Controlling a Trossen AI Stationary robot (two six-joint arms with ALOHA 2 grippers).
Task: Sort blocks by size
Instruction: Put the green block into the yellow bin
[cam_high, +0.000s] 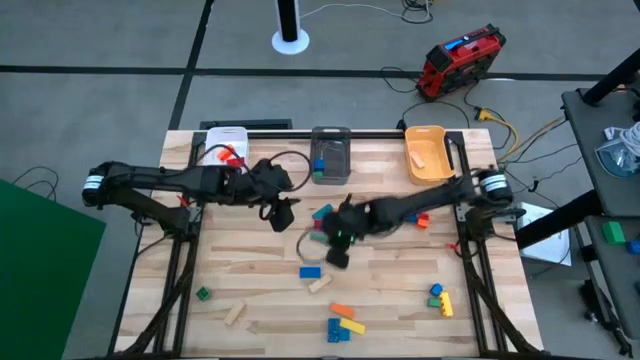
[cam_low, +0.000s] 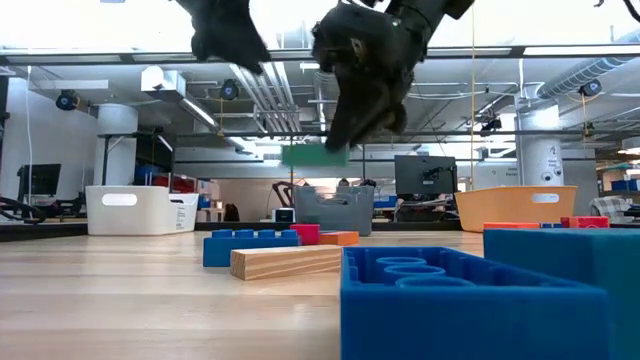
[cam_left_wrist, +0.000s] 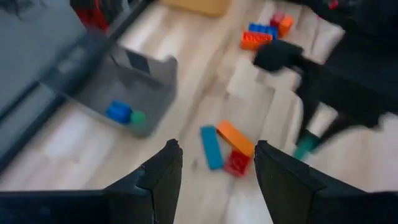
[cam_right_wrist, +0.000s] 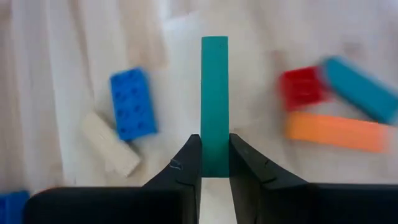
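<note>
My right gripper (cam_right_wrist: 215, 146) hovers over the middle of the table (cam_high: 338, 240), shut on a teal-green bar (cam_right_wrist: 214, 93), which shows lifted in the low view (cam_low: 315, 155). Beneath it lie a blue brick (cam_right_wrist: 132, 102), a plain wood bar (cam_right_wrist: 112, 146), and a red block (cam_right_wrist: 301, 87), an orange bar (cam_right_wrist: 336, 132) and a teal bar (cam_right_wrist: 364, 90) close together. My left gripper (cam_left_wrist: 214, 180) is open and holds nothing, above the table left of the right gripper (cam_high: 283, 213). More blocks lie flat near the front edge (cam_high: 342, 320). My right gripper pinches the teal-green bar between its two fingers, on the bar's two long sides at one end (cam_right_wrist: 214, 158). The fingers lie along the bar, which sticks out past the fingertips (cam_right_wrist: 194, 149). The fingers slant down from above, and the bar is lifted clear of the table.
At the far edge stand a white bin (cam_high: 225, 145), a grey bin (cam_high: 330, 155) with blue and green blocks inside, and an orange bin (cam_high: 427, 152). Loose blocks lie at the front left (cam_high: 204, 294), at the front right (cam_high: 437, 298) and beside the right arm (cam_high: 420, 218).
</note>
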